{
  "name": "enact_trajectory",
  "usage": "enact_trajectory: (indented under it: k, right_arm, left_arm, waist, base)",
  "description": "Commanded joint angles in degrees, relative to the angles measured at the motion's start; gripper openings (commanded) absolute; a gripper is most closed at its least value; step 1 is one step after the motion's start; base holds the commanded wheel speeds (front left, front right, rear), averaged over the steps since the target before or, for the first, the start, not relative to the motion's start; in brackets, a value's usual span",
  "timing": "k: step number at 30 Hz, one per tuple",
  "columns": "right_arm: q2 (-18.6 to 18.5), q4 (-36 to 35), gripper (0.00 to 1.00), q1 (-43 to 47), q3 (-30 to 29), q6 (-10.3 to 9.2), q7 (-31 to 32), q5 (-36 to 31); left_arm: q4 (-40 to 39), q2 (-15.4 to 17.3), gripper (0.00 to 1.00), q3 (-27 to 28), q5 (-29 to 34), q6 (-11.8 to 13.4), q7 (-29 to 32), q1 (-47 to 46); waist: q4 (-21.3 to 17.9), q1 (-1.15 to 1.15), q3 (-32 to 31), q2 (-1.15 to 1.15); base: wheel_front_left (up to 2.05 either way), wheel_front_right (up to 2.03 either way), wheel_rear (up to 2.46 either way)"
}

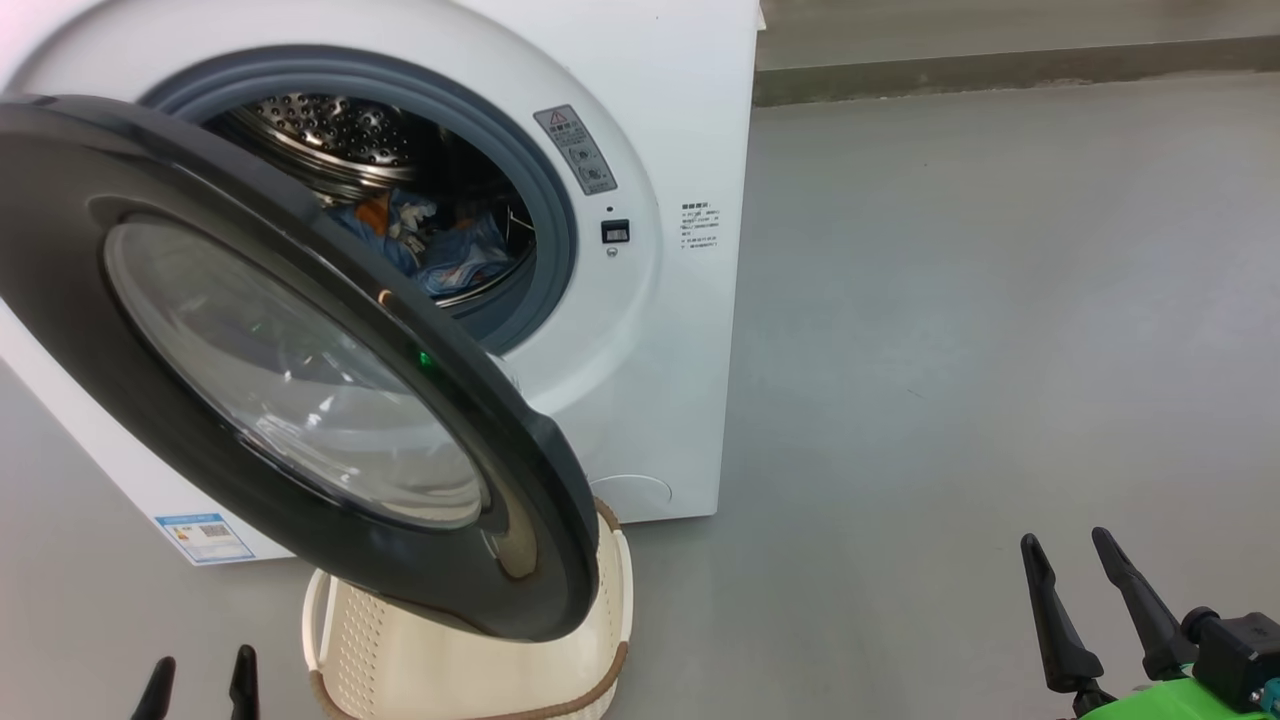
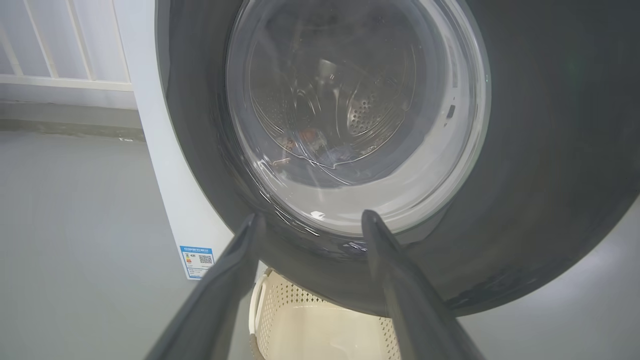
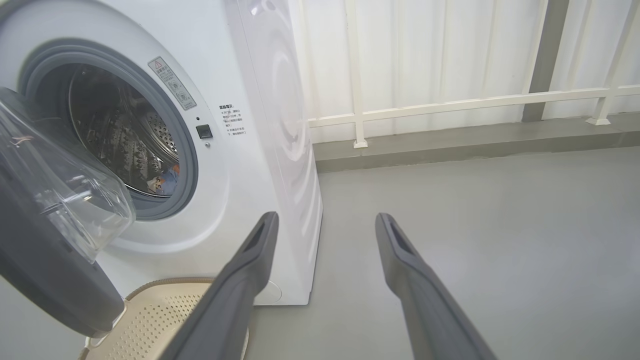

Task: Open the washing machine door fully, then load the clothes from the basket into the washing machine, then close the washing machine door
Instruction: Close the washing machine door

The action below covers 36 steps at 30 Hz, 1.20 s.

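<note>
The white washing machine [image 1: 660, 330] stands with its black-rimmed door [image 1: 300, 370] swung partway out over the cream basket [image 1: 400, 650]. Light blue clothes [image 1: 440, 245] with orange print lie inside the steel drum. What shows of the basket's inside [image 2: 325, 335] holds nothing. My left gripper [image 1: 200, 672] is open at the lower left, just in front of the door's outer face [image 2: 550, 150]. My right gripper [image 1: 1068, 552] is open at the lower right, over bare floor, well clear of the machine [image 3: 250, 150].
Grey floor [image 1: 1000, 300] stretches to the right of the machine. A low grey kerb [image 3: 475, 140] and a white railing [image 3: 450, 105] run along the back wall. A blue label [image 1: 205, 537] marks the machine's lower left corner.
</note>
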Motion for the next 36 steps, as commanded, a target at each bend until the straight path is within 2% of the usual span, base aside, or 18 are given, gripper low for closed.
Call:
enact_trajectory:
  k: [1, 7, 34, 35, 36]
  right_arm:
    - [-1.39, -1.20, 1.00, -1.79, 0.79, 0.43, -0.29, 0.62]
    - [-1.46, -1.39, 1.00, -1.84, 0.58, 0.43, -0.29, 0.52]
    - [-1.06, -2.22, 1.00, -2.50, 0.69, 0.43, -0.29, 0.36]
    - [-0.99, -2.32, 0.50, -2.56, 0.81, 0.43, -0.29, 0.45]
    - [-0.91, -2.48, 0.36, -2.67, 0.96, 0.43, -0.29, 0.59]
  left_arm:
    - [-1.80, 0.48, 1.00, 2.89, 1.15, 0.03, -0.61, -1.13]
    - [-3.00, -1.23, 1.00, 5.32, 3.26, 0.03, -0.61, -1.07]
    - [-3.37, -1.68, 1.00, 4.25, 4.19, 0.03, -0.61, -1.97]
    - [-3.38, -1.73, 1.00, 4.22, 4.21, 0.03, -0.61, -1.98]
    - [-3.38, -1.78, 1.00, 4.17, 4.22, 0.03, -0.61, -1.98]
  waist:
    - [0.04, 0.00, 0.08, 0.00]
    - [0.19, 0.00, 0.23, 0.00]
    - [2.12, 0.00, 0.46, 0.00]
    - [2.24, 0.00, 0.46, 0.00]
    - [2.37, 0.00, 0.47, 0.00]
  base:
    - [0.00, 0.00, 0.00]
    - [0.00, 0.00, 0.00]
    - [0.00, 0.00, 0.00]
    - [0.00, 0.00, 0.00]
    - [0.00, 0.00, 0.00]
